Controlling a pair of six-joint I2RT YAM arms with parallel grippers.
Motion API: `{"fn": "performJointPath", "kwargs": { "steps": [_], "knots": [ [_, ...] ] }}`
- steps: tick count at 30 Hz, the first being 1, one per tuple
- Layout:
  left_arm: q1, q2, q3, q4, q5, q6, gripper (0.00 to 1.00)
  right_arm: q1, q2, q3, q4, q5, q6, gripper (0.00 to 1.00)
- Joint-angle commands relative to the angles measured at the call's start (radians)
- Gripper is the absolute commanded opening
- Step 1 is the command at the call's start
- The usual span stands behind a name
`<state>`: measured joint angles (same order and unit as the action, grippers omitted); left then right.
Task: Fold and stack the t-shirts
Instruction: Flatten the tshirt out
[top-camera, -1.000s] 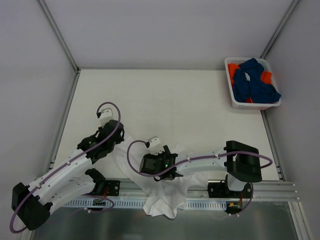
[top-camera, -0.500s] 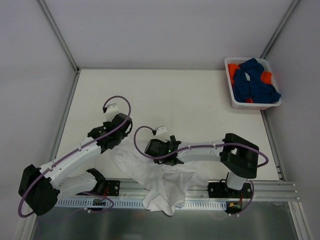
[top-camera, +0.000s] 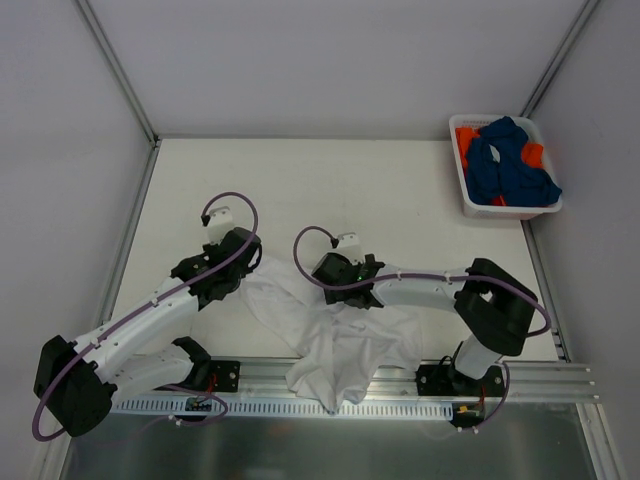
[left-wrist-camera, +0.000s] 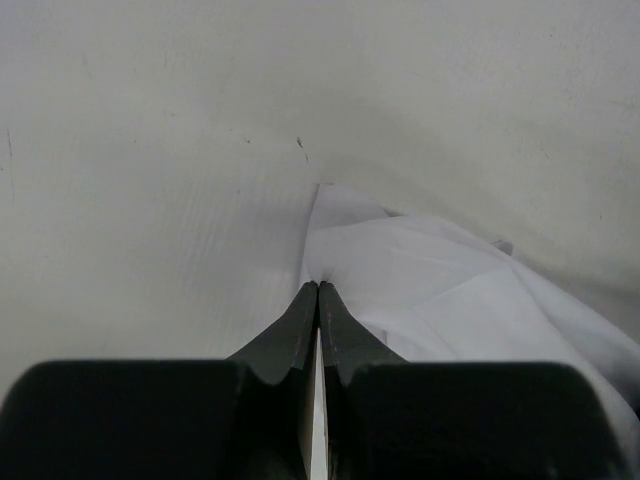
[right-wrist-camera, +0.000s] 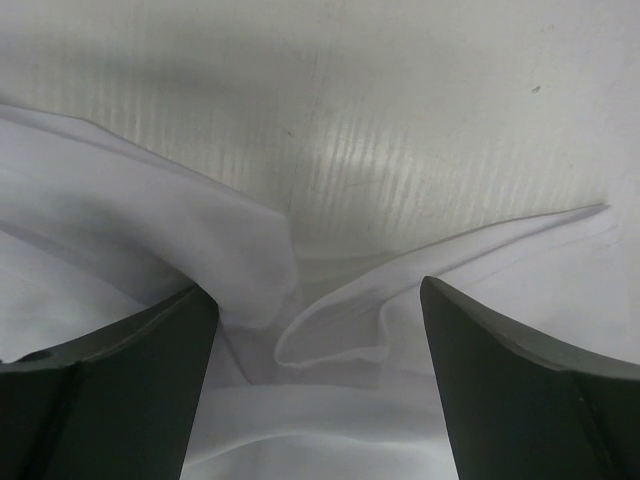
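Note:
A white t-shirt (top-camera: 330, 335) lies crumpled at the near middle of the table, its lower part hanging over the front rail. My left gripper (top-camera: 243, 268) is shut on the shirt's left edge; in the left wrist view the fingertips (left-wrist-camera: 318, 288) pinch a fold of white cloth (left-wrist-camera: 450, 290). My right gripper (top-camera: 345, 285) is open over the shirt's upper edge; in the right wrist view its fingers (right-wrist-camera: 150, 340) stand wide apart around a loose fold (right-wrist-camera: 340, 330). Dark blue (top-camera: 510, 165) and orange (top-camera: 463, 140) t-shirts lie piled in the basket.
A white plastic basket (top-camera: 470, 205) stands at the far right corner. The table (top-camera: 330, 190) is bounded by grey walls on the left, right and back. The metal rail (top-camera: 540, 378) runs along the front edge.
The left gripper barely moved, and the white shirt still hangs over the front rail. The right gripper shifted right and farther. The shirt spread wider.

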<state>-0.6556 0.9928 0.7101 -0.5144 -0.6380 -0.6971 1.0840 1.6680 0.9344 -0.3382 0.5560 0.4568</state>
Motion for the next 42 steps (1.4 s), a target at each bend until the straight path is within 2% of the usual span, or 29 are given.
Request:
{"fn": "performJointPath", "kwargs": {
  "steps": [1, 10, 23, 29, 42],
  "knots": [
    [-0.007, -0.013, -0.009, -0.012, -0.026, -0.012, 0.00, -0.036, -0.076, -0.011, -0.010, 0.012, -0.033, 0.85],
    [-0.007, -0.023, -0.029, -0.012, -0.040, -0.004, 0.00, -0.136, -0.184, -0.031, -0.067, 0.031, -0.067, 0.86],
    [-0.007, -0.069, -0.040, -0.019, -0.026, 0.010, 0.00, -0.194, -0.326, -0.054, -0.140, 0.041, -0.058, 0.86],
    [-0.007, -0.074, -0.038, -0.024, -0.020, 0.010, 0.00, -0.202, -0.304, -0.092, -0.153, 0.027, -0.026, 0.86],
    [-0.007, -0.137, -0.066, -0.035, 0.000, 0.013, 0.00, -0.257, -0.134, -0.086, -0.110, -0.048, 0.023, 0.83]
  ]
}}
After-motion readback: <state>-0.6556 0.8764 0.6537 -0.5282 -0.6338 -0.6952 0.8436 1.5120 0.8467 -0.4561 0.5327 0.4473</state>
